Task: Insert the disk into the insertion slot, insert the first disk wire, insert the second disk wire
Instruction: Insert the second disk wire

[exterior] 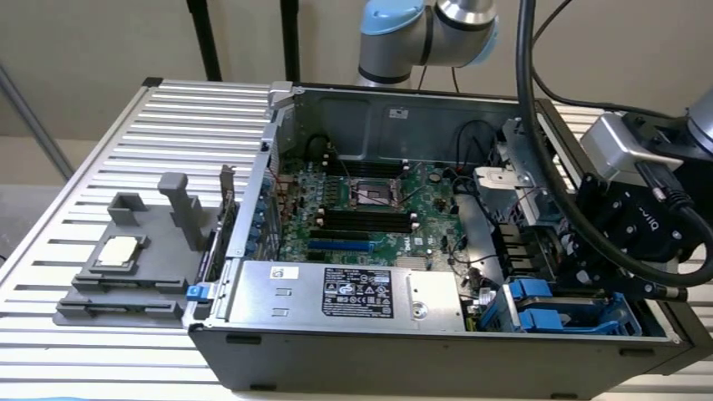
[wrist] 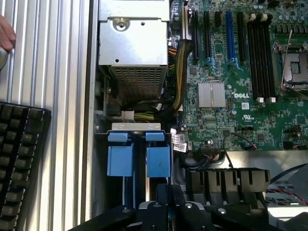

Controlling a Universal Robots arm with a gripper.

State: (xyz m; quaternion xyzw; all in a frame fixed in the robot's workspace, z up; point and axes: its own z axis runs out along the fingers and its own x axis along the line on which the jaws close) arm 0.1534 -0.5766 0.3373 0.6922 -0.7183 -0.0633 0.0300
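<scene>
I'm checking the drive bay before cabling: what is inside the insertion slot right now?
Inside the insertion slot, two bright blue plastic carrier parts sit side by side. The gripper hangs right above the bay and covers its near end, so how deep the disk sits cannot be seen.

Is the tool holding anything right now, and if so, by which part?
Whether it holds anything, and by which part, cannot be told. The tool sits low over the blue drive bay corner of the PC case, and what lies beneath it is hidden.

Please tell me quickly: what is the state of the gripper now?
Gripper: low over the blue drive bay tabs inside the PC case; nearly closed; whether it holds anything cannot be told.
</scene>
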